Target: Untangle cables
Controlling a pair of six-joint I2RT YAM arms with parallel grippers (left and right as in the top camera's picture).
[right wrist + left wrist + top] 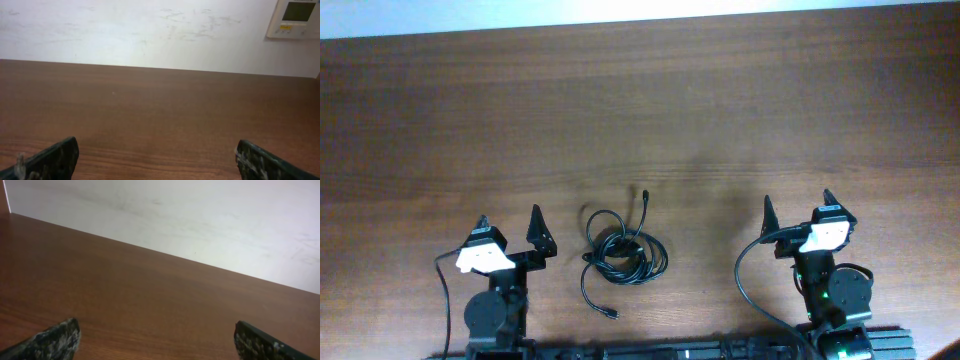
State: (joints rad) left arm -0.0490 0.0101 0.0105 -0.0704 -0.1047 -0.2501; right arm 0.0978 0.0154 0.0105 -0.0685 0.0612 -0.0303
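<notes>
The cables (619,252) lie in a tangled black coil on the brown table, near the front edge, between the two arms. One plug end points up toward the far side (646,196); another trails to the front (611,314). My left gripper (510,222) is open and empty, left of the coil. My right gripper (798,203) is open and empty, right of the coil. The cables do not show in either wrist view; both wrist views show only spread fingertips over bare wood: the left gripper (157,335) and the right gripper (157,155).
The wooden table (640,110) stretches far back to a white wall (200,215). A wall-mounted control panel (295,17) shows at top right in the right wrist view. Thicker black robot wires hang by each arm (745,280).
</notes>
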